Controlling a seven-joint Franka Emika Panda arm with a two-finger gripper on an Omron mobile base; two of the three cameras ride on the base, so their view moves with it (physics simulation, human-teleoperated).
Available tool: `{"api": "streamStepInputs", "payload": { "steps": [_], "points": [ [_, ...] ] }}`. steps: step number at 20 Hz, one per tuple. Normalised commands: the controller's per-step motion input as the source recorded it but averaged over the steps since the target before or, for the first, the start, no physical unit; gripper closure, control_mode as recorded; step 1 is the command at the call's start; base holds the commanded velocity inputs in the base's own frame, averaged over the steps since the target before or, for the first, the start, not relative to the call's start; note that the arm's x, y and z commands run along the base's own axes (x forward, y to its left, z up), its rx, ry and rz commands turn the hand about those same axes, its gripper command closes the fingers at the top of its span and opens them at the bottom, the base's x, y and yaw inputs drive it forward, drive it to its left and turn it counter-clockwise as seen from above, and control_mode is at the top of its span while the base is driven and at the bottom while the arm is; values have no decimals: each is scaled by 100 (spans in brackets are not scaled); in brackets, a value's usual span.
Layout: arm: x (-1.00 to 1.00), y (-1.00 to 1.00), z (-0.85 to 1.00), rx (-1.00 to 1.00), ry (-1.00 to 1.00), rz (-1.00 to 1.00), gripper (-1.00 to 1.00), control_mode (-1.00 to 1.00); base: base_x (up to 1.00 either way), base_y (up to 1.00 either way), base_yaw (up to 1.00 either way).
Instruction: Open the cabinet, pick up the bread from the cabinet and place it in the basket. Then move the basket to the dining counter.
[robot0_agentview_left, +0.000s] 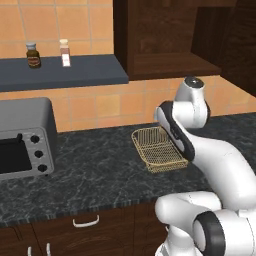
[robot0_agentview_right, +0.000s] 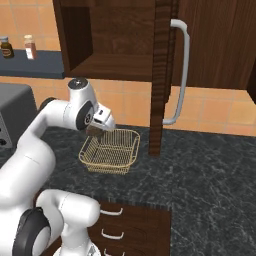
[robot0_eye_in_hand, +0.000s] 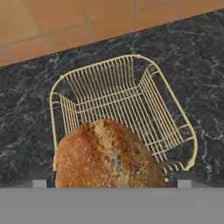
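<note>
We note the cabinet (robot0_agentview_right: 125, 40) door open. The basket (robot0_eye_in_hand: 131, 105) sits on the black worktop (robot0_agentview_left: 100, 170) near its back edge. The bread (robot0_eye_in_hand: 105, 155) sits between the wide-spread fingers (robot0_eye_in_hand: 183, 178), above the basket.

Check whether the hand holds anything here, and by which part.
The hand holds the bread across its sides, one fingertip at each side, above the basket.
</note>
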Motion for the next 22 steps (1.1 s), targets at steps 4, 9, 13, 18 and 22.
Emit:
{"api": "streamStepInputs", "payload": {
  "steps": [4,9,13,18,22],
  "points": [
    [26,-18,-93,5,7,2,100,-100,0,0,0],
    [26,-2,-60,1,4,1,100,-100,0,0,0],
    [37,0,-54,0,6,0,100,-100,0,0,0],
    [39,0,-52,0,5,0,100,-100,0,0,0],
    [26,1,-45,0,0,3,-100,-100,0,0,0]
  ]
}}
